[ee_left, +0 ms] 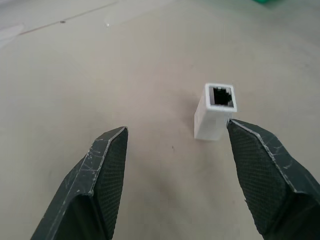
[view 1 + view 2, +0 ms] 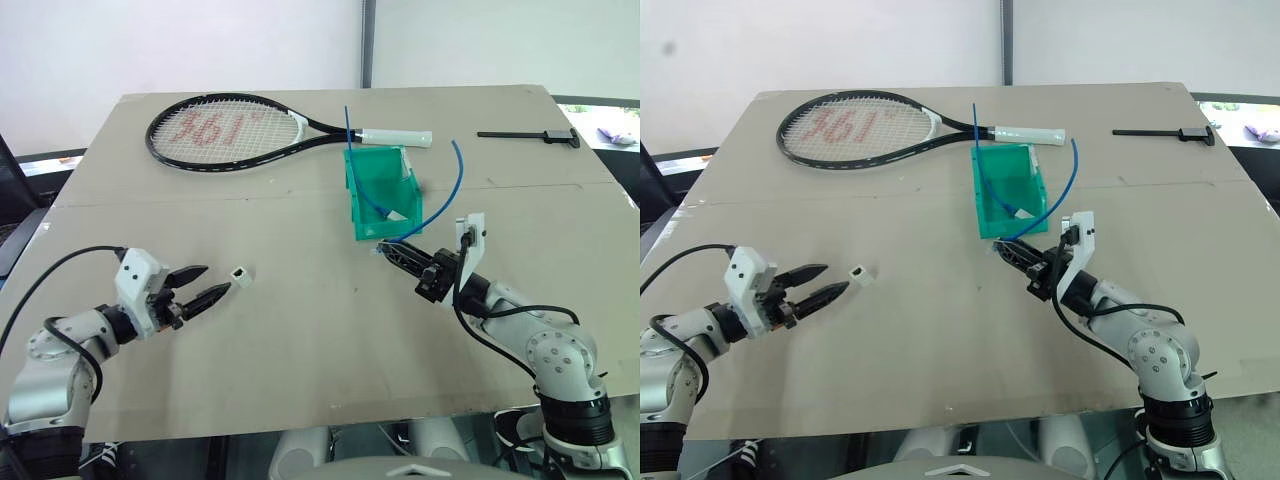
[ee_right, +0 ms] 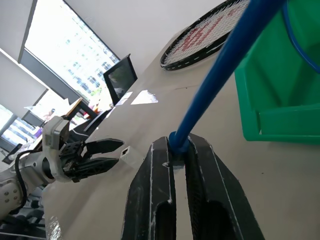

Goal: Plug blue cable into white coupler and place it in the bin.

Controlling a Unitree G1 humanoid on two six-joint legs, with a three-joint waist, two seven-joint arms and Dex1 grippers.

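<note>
Right gripper (image 2: 392, 252) is clamped on the cable (image 2: 440, 205) at its plug end, just in front of the bin's (image 2: 372, 221) low front. The cord arcs up and back over the bin's right side, free end in the air. Holding it by the plug end keeps the connector stiff and aimable for insertion; the plug itself is hidden between the fingers, so I can't tell which way it faces.

Left gripper (image 2: 208, 283) hangs low over the table (image 2: 300, 330) with jaws spread. The coupler (image 2: 239, 274) stands on the table at the tip of one finger (image 1: 260, 165), not between the jaws, socket opening facing up toward the wrist camera. It looks close to touching that finger, contact unclear. Nothing is held on the left.

So cable and coupler are well apart and not mated; the coupler needs to be gripped before plugging.

A second blue cord (image 2: 352, 160) with a flat white piece sits in the bin, not the target. A racket (image 2: 230, 130) lies behind the bin and a black tool (image 2: 530, 136) at the far right; neither is involved.
</note>
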